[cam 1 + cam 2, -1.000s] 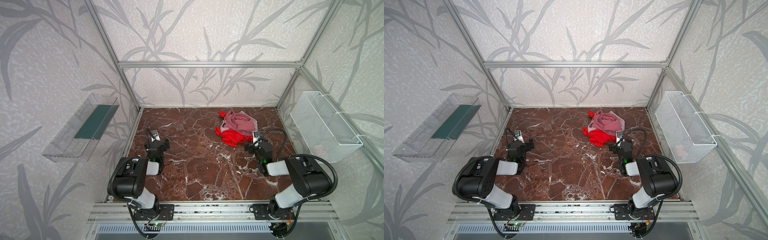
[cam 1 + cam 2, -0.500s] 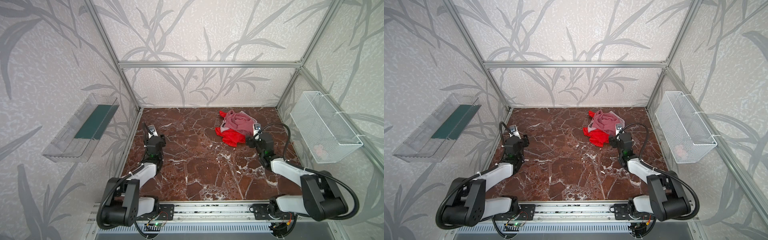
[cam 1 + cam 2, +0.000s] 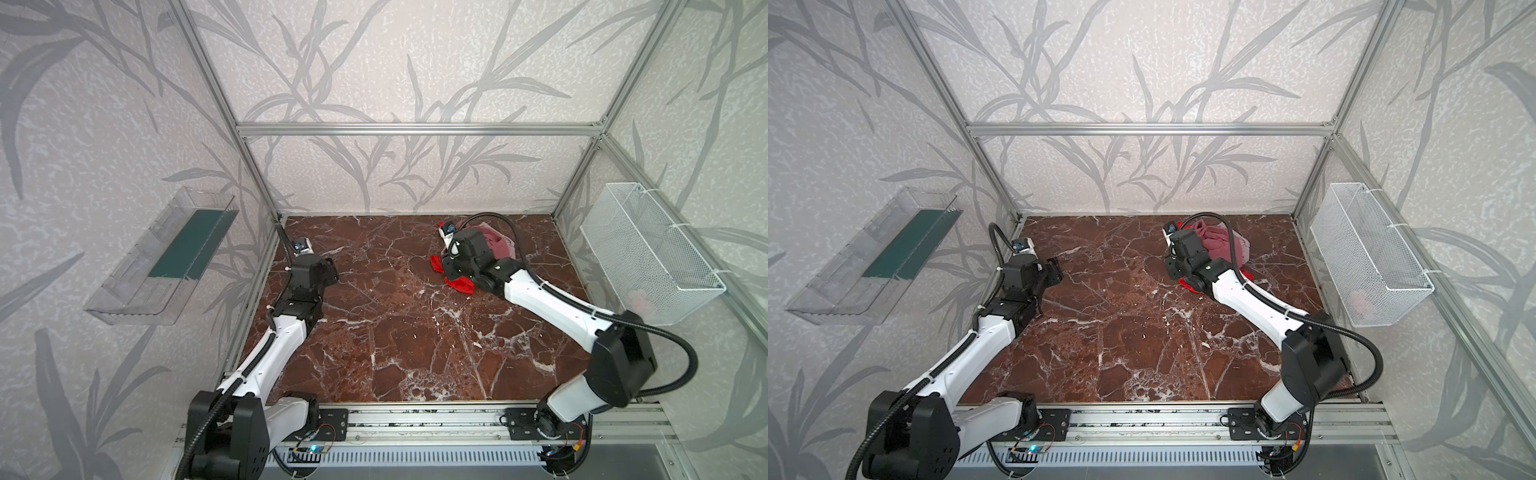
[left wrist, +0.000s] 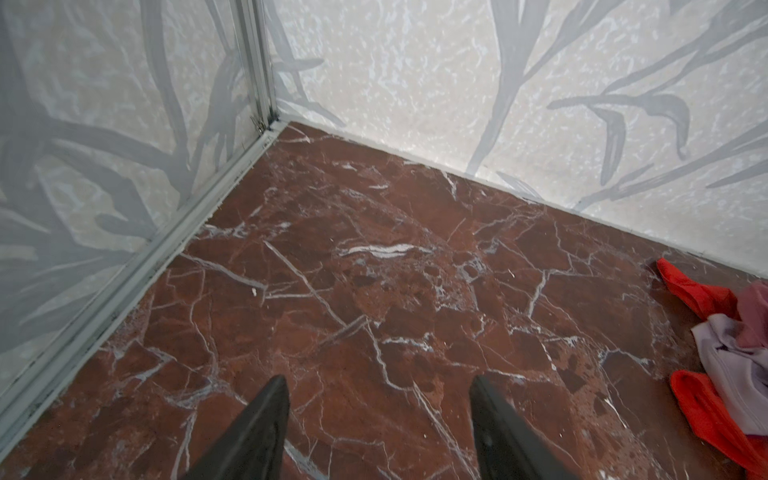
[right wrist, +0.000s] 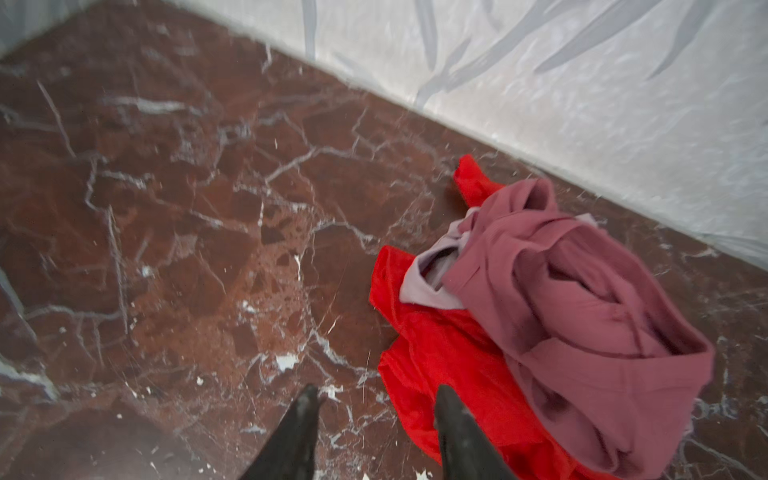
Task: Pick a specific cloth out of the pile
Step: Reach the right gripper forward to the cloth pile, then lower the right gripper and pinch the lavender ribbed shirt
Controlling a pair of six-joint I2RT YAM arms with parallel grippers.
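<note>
Hanging wire basket (image 3: 623,241), pinkish item (image 3: 642,299) inside.

The pile (image 3: 1214,247) lies crumpled at one o'clock in both top views; the cloth (image 5: 426,286) — pale lilac, plain — peeks from under the dusty-rose cloth (image 5: 582,299), over the red cloth (image 5: 440,365).

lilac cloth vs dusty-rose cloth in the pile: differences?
Colour: the lilac cloth is palest; the dusty-rose cloth is darker. Exposure: the dusty-rose cloth lies on top, mostly visible; the lilac cloth peeks out only in small folds beneath it, over the red cloth. Both are plain and crumpled.
</note>
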